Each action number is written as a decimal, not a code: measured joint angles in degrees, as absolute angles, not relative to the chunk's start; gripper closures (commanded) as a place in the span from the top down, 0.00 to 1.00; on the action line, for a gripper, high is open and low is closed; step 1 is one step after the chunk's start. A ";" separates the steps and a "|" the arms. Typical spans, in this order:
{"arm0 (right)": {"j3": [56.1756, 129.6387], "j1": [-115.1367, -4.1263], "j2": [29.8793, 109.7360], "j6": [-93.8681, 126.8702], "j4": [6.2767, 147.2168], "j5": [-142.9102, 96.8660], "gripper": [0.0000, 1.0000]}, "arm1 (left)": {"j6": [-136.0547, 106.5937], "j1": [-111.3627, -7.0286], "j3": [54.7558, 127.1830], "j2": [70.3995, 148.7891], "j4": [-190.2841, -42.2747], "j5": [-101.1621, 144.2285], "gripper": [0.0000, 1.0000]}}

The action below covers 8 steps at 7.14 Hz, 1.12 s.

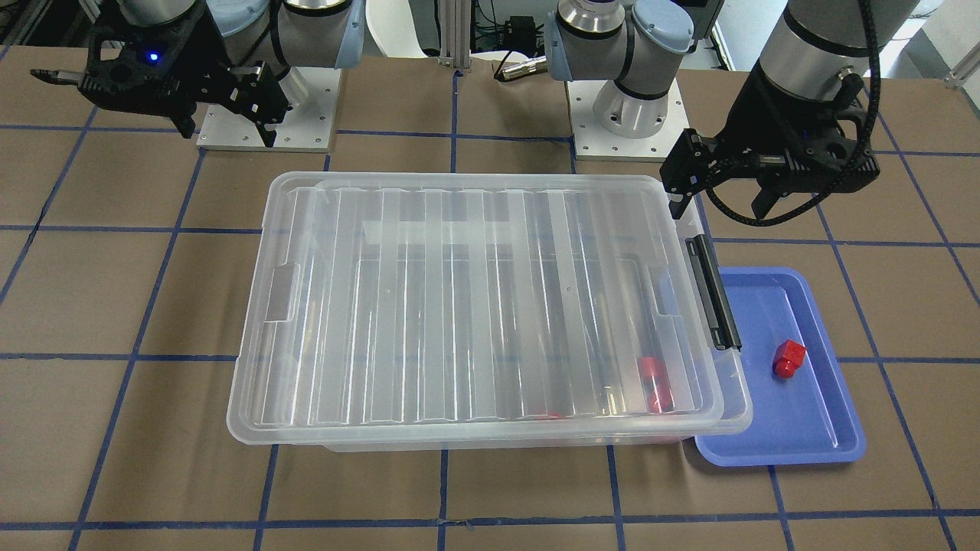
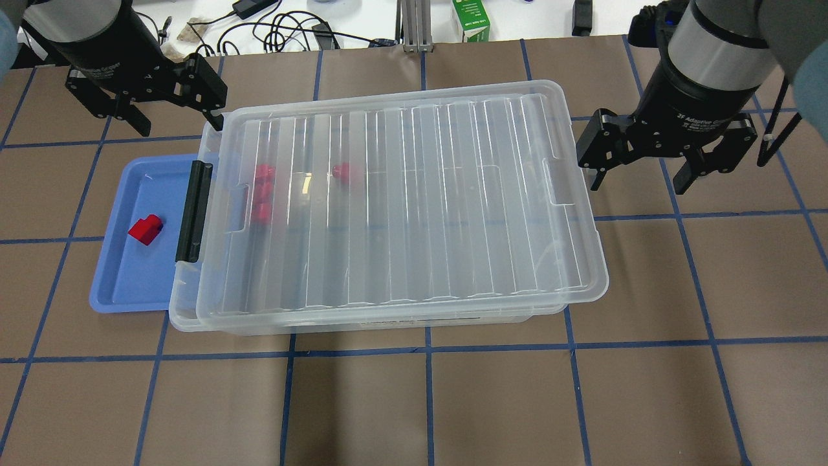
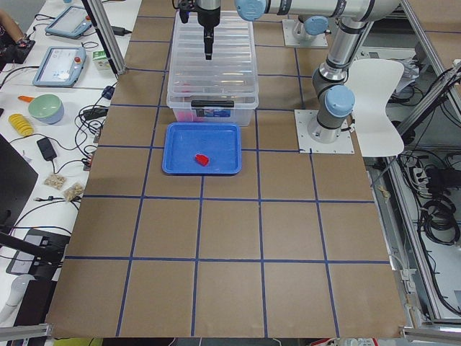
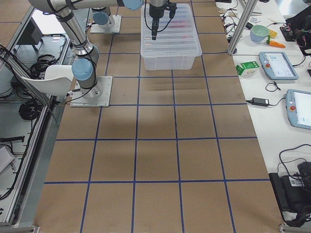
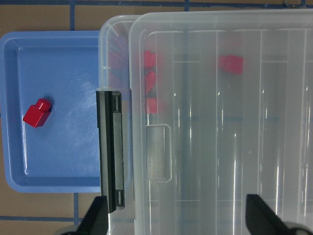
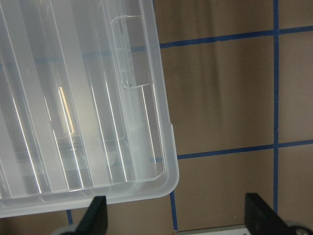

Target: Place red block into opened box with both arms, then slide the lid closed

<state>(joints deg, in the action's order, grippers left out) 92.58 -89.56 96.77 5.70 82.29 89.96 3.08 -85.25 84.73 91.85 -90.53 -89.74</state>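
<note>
Noted one red block lying loose in blue tray, lower than left pincer and to its outer side, clear of its fingers. Saw more red blocks inside box, under lid, inboard of that pincer. Found lid shifted toward right pincer, overhanging that end, with a thin strip by black bar uncovered; judged closing slide not under way. Logged both pincers spread wide, empty, hovering off opposite short ends, probably placed for nudging lid.
</note>
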 measured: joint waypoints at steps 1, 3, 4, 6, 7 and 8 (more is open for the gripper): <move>92.61 -89.57 96.77 5.71 82.26 90.03 1.00 | 3.08 -85.25 84.73 91.86 -90.53 -89.74 1.00; 92.63 -89.60 96.77 5.71 82.15 90.13 1.00 | 3.08 -85.25 84.73 91.92 -90.53 -89.74 1.00; 92.67 -89.61 96.77 5.71 82.18 90.09 1.00 | 3.08 -85.25 84.73 91.92 -90.53 -89.74 1.00; 92.77 -89.37 96.66 5.90 82.44 89.73 1.00 | 3.08 -85.25 84.73 91.93 -90.53 -89.74 1.00; 93.05 -89.20 96.20 6.00 82.75 89.72 1.00 | 3.08 -85.25 84.73 91.93 -90.53 -89.74 1.00; 93.58 -88.74 94.89 5.76 83.61 89.71 1.00 | 3.08 -85.25 84.73 91.93 -90.53 -89.74 1.00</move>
<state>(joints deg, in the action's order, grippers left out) 93.58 -88.74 94.89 5.76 83.61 89.71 3.08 -85.25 84.73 91.93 -90.53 -89.74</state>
